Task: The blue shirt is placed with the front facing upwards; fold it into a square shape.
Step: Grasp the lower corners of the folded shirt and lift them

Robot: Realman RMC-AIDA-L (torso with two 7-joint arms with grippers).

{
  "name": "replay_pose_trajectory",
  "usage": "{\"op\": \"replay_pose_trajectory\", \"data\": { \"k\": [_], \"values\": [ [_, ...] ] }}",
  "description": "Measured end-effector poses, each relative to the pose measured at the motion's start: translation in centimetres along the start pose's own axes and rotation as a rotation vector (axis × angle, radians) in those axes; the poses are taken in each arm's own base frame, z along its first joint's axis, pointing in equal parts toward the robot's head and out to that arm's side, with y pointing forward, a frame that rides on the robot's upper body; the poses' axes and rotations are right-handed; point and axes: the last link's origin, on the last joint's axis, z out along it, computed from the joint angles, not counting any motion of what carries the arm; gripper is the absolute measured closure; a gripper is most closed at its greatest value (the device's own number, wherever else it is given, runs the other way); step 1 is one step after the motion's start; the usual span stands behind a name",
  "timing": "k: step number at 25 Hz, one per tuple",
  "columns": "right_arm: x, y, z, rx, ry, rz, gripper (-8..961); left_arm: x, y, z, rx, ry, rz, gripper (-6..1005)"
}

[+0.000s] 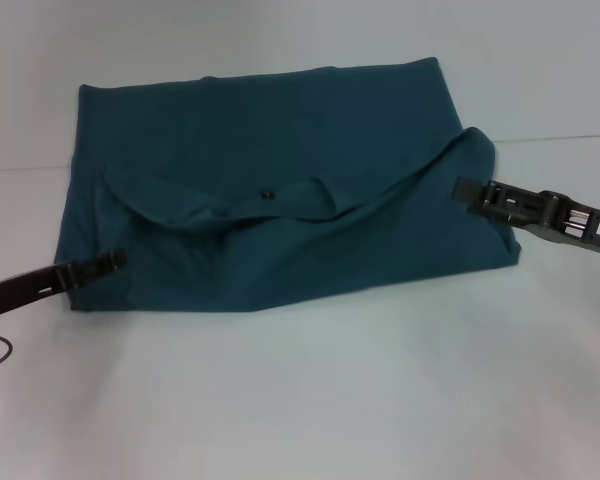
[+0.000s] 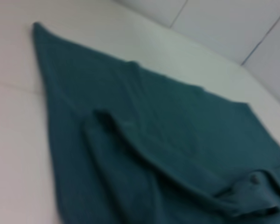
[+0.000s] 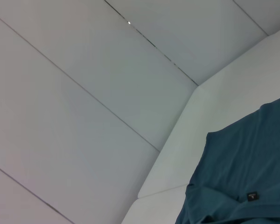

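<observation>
The blue shirt [image 1: 280, 120] lies on the white table [image 1: 300, 400], partly folded, with plain teal cloth up and no lettering showing. Its collar edge sags in a curve across the middle, with the small dark neck label [image 1: 268, 193] on it. My right gripper [image 1: 463, 191] is at the shirt's right edge, open above the cloth, which bulges up there. My left gripper [image 1: 118, 261] is open over the shirt's near left corner. The shirt also shows in the left wrist view [image 2: 154, 140] and the right wrist view [image 3: 252, 163], with the label [image 3: 253, 196].
The white table runs wide in front of the shirt and on both sides. A seam in the table surface [image 1: 560, 138] runs behind the right arm. Pale wall panels [image 3: 84, 93] stand beyond the table.
</observation>
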Motion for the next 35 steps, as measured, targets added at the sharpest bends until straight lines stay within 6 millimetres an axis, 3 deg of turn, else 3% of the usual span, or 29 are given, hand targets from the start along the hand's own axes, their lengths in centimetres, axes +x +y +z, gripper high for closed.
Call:
{"op": "replay_pose_trajectory", "data": {
  "k": [17, 27, 33, 35],
  "values": [
    [0.5, -0.5, -0.4, 0.014, -0.005, 0.025, 41, -1.2, -0.1, 1.2, 0.055, -0.065, -0.004, 113],
    [0.6, -0.7, -1.0, 0.022, -0.019, 0.036, 42, -0.2, 0.2, 1.5, 0.072, -0.078, -0.048, 138],
    [0.6, -0.7, -1.2, 0.025, -0.026, 0.039, 42, -0.3, 0.3, 1.5, 0.071, -0.083, -0.042, 344],
    [0.6, -0.7, -1.2, 0.025, -0.027, 0.039, 43, -0.4, 0.3, 1.6, 0.072, -0.09, -0.038, 543]
  ]
}}
